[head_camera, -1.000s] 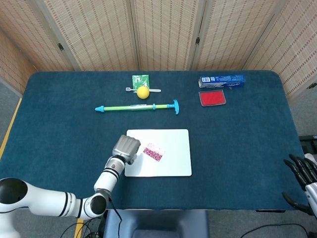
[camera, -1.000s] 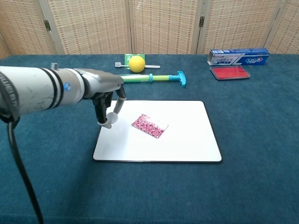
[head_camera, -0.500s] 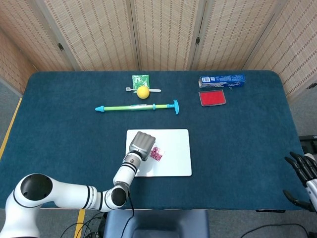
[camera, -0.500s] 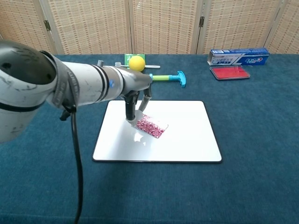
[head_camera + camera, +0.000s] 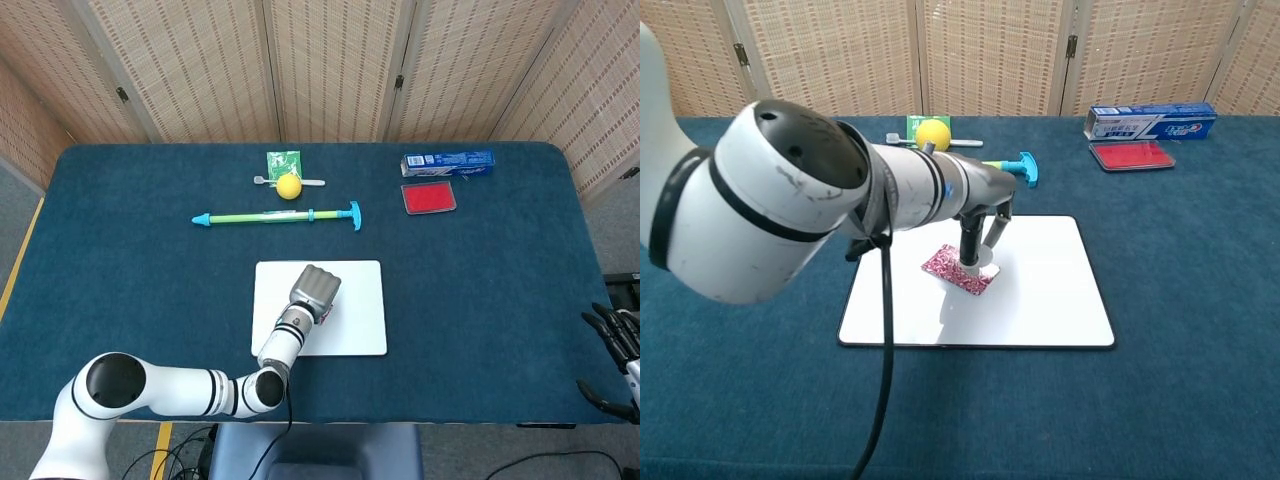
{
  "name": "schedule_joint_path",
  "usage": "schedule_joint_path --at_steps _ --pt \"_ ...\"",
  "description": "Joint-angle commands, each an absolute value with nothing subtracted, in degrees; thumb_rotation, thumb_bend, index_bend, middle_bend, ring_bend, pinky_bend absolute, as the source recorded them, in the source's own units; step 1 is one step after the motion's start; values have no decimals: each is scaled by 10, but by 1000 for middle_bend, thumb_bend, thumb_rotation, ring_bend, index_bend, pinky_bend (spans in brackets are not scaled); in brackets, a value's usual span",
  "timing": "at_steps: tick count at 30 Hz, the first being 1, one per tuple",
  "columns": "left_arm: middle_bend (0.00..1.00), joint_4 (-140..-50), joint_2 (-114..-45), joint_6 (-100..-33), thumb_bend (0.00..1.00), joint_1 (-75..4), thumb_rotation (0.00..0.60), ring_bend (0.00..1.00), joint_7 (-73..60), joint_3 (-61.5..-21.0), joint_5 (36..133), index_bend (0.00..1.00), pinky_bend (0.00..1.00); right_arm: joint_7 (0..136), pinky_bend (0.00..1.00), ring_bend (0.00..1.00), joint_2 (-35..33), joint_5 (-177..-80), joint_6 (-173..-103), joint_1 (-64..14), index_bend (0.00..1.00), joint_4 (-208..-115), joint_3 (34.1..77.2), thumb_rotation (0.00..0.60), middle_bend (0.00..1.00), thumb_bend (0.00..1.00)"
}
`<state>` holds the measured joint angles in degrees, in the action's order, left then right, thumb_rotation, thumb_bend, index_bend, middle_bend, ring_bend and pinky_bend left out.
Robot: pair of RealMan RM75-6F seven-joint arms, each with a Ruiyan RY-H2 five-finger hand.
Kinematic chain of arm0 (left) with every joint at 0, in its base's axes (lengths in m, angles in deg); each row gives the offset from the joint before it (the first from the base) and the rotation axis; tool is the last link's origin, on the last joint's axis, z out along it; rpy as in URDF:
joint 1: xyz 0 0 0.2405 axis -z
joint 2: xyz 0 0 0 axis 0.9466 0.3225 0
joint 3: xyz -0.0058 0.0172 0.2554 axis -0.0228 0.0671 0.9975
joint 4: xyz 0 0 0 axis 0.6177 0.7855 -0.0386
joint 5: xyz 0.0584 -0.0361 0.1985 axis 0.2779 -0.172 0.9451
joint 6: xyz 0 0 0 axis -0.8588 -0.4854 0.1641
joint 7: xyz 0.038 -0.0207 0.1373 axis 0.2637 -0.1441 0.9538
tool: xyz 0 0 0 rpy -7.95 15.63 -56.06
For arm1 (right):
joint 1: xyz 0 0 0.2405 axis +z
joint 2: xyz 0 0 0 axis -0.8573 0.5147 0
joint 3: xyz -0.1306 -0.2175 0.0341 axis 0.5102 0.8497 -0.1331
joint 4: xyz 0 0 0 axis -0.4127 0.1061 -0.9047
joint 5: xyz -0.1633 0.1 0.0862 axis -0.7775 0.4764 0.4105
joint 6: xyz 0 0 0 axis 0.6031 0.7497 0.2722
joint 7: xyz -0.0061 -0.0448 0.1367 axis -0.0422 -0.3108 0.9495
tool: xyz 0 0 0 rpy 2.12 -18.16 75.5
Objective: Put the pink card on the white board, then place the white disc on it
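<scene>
Pink and patterned, the pink card [image 5: 958, 271] is lying flat on the smooth white board [image 5: 1040, 300] on the blue felt desk [image 5: 130, 250]. My left hand [image 5: 978, 222] is pinching the small white disc [image 5: 986, 271] right at the card's edge. The head view is hiding both beneath my hand; my right hand [image 5: 612, 345] is resting with fingers spread, holding nothing.

Pink speckled card [image 5: 956, 270], white board [image 5: 1040, 300]
</scene>
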<state>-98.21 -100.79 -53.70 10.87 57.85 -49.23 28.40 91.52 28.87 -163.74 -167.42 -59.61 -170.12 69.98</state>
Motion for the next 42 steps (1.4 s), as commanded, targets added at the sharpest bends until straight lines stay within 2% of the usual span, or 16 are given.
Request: schedule_joint_path --at_steps 1,15,23,30,37,42 --pt "1000 -951 -1022 -513 380 119 600 1000 574 -491 278 634 887 920 0 0 289 -1635 -1673 -596 0 -1699 699 600 0 204" --pt "1000 -938 -1005 -495 380 109 600 1000 544 -473 279 617 887 914 0 0 289 -1628 -1661 -591 0 -1703 698 600 0 204" --pt "1000 -950 -996 -493 376 107 600 1000 533 -463 274 499 887 908 0 0 288 -1624 -1660 -592 0 -1706 696 600 0 204" --pt "1000 -954 -995 -497 345 110 600 1000 524 -460 277 441 887 908 0 0 287 -1625 -1663 -594 0 -1706 696 600 0 204" --pt "1000 -990 -973 -515 342 108 600 1000 520 -458 274 429 887 907 0 0 288 -1625 -1662 -593 0 -1705 696 600 0 204" --pt "1000 -1055 -943 -552 342 101 600 1000 511 -458 293 429 887 903 0 0 286 -1628 -1667 -596 0 -1705 696 600 0 204"
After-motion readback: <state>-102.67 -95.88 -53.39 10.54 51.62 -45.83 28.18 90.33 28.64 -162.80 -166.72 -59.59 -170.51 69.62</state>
